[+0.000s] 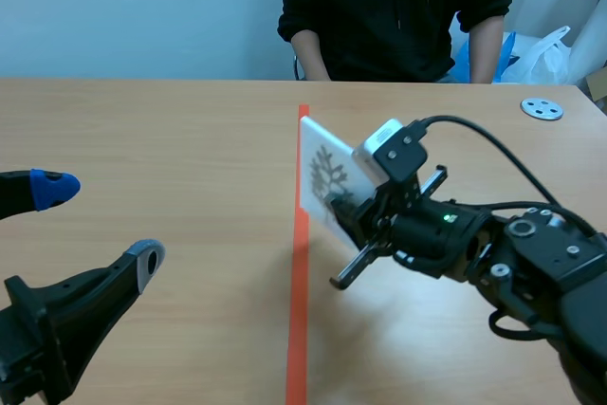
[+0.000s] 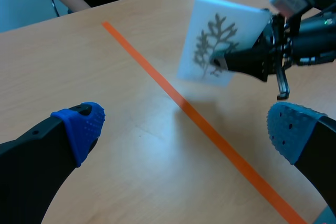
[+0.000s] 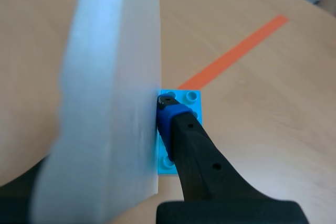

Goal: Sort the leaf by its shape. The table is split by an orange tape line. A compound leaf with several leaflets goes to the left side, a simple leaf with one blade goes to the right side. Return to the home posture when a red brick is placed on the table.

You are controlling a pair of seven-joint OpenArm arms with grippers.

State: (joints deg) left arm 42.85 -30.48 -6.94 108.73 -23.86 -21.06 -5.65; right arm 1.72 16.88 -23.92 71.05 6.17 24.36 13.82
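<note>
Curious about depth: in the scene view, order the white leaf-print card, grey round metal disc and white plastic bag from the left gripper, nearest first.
1. White leaf-print card, centre, lifted.
2. Grey round metal disc, far right on the table.
3. White plastic bag, beyond it, right.

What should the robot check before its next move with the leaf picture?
1. Grip: the right gripper is shut on the leaf card. Ok.
2. Leaf shape: branched, with several leaflets, so it likely goes to the left side. Ok.
3. Card lifted off the table. Ok.
4. Card across the orange tape line: it is on the right arm's side of it. Not ok.
5. Left gripper open, apart from the card. Ok.
6. Red brick on the table: none seen. Ok.
</note>
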